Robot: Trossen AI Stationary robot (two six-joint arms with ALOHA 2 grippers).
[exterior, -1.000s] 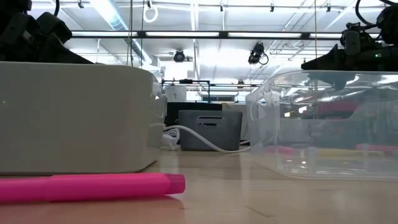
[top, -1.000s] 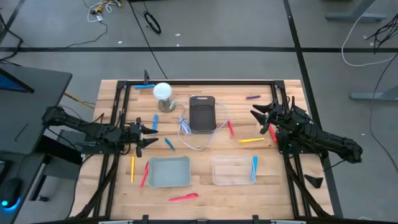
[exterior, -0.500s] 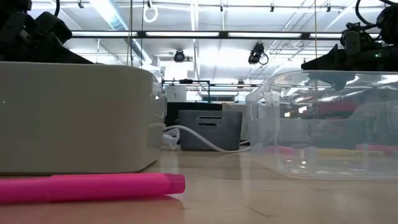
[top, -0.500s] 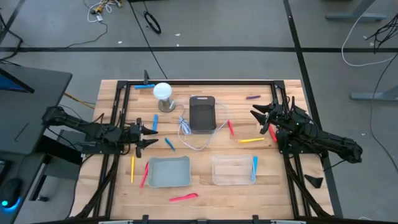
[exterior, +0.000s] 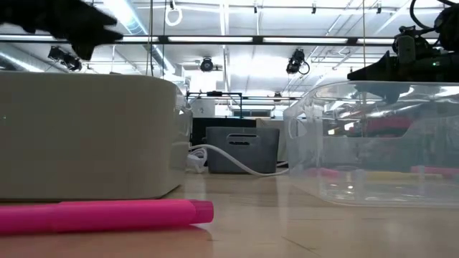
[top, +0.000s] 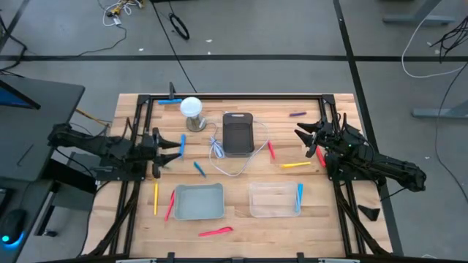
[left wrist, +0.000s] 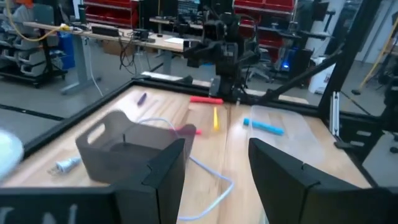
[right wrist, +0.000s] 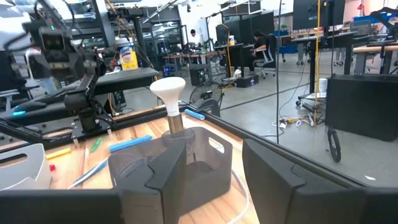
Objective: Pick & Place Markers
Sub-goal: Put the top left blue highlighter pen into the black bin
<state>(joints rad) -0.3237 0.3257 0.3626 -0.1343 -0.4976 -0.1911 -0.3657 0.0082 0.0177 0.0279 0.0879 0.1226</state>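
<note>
Your left tool [top: 175, 150] hovers open and empty near the surface's [top: 241, 223] left edge; your right tool [top: 306, 135], likewise open and empty, waits near the right edge. The markers [top: 295, 165] lie scattered across the surface, one blue marker [top: 298, 198] in the clear bin [top: 272, 199].

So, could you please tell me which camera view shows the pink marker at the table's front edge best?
The low view: the pink marker lies close and large beside the grey bin. The high view shows it whole but tiny. Neither wrist view shows it.
</note>
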